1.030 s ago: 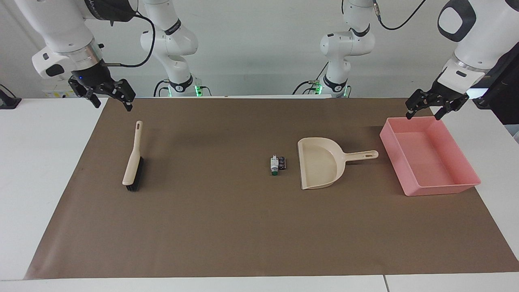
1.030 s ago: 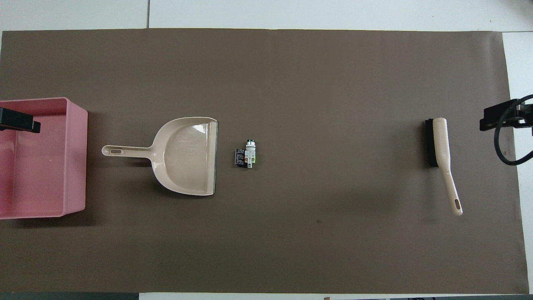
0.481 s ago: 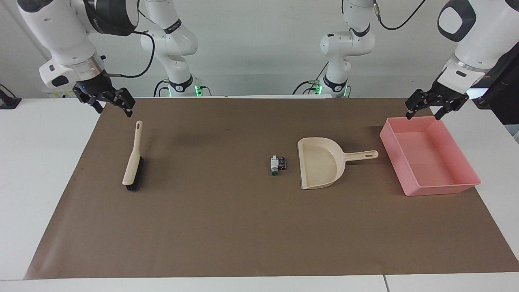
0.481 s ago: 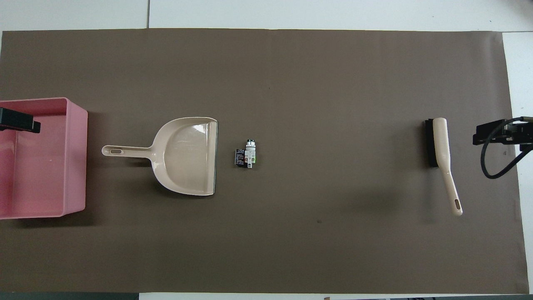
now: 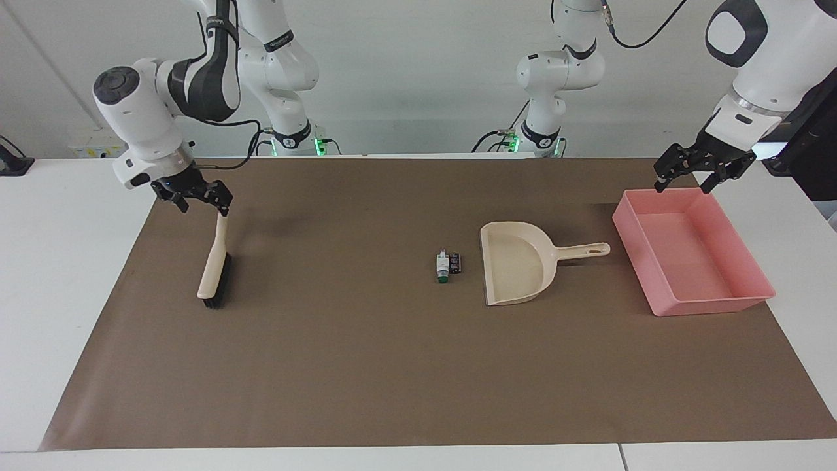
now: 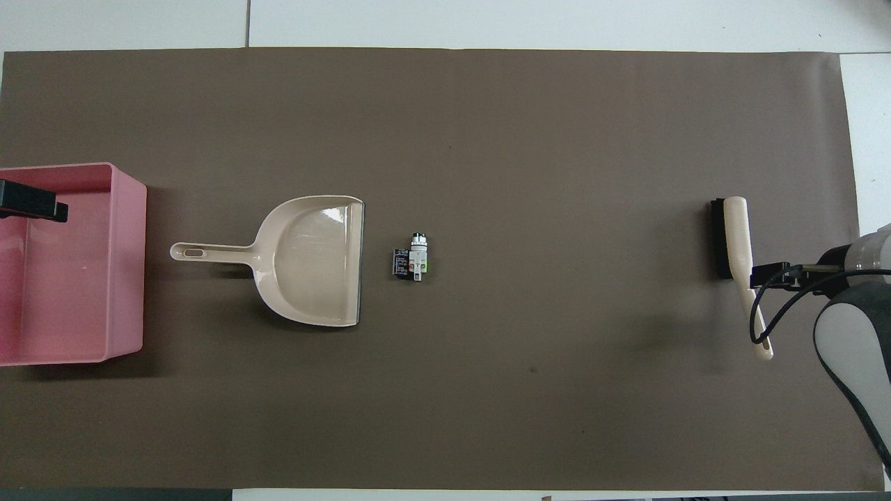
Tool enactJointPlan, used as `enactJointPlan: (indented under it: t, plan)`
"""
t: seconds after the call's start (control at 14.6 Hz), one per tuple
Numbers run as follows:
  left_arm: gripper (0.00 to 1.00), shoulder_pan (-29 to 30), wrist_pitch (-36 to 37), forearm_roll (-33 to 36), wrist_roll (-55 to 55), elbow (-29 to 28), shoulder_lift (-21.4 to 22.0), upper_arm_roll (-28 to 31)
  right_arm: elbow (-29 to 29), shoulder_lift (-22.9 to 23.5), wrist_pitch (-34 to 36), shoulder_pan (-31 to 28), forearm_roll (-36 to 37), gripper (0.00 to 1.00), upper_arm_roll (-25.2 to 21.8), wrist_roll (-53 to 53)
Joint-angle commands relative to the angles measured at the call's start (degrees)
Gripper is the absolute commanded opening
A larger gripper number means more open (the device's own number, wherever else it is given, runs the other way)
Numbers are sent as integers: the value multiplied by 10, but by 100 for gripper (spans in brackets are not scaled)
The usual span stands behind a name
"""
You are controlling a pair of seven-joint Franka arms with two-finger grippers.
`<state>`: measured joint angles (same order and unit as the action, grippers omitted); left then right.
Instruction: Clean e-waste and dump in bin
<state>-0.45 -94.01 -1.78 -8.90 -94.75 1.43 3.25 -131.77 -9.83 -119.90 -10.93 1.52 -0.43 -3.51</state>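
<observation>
Sweep not begun; e-waste (image 5: 448, 264) on counter, bin (image 5: 693, 307) empty.
Right claw (image 5: 193, 199) spread over brush (image 5: 214, 264); left claw (image 5: 685, 176) spread, waiting above bin.

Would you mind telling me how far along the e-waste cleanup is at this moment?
Nothing is swept yet: the tiny electronic bits lie on the brown mat beside the beige dustpan, and the pink plastic bin holds none. The right gripper is open over the beige brush's handle; the left gripper waits over the bin.

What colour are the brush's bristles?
Black, under a beige handle; the brush shows them best in the facing view.
</observation>
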Motion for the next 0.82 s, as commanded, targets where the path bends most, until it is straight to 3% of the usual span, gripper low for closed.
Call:
enactJointPlan:
  t: [0.0,0.14,0.48,0.62,0.76]
  plan:
    - [100,1,-17,7,-1,-14,13,-7,-66,3,-77,-27,-1,100,3,-31]
    - [99,2,-38,7,-26,-18,14,-8,-89,3,-89,-27,-1,100,3,-34]
    - [99,-19,-55,7,-343,-56,29,-10,-108,5,-101,-28,-1,100,3,-48]
    - [99,-29,-69,7,-476,-101,51,-10,-114,2,-100,-27,-1,95,3,-48]
    - [99,-34,-99,8,-608,-145,63,-11,-113,2,-100,-27,-1,82,3,-48]
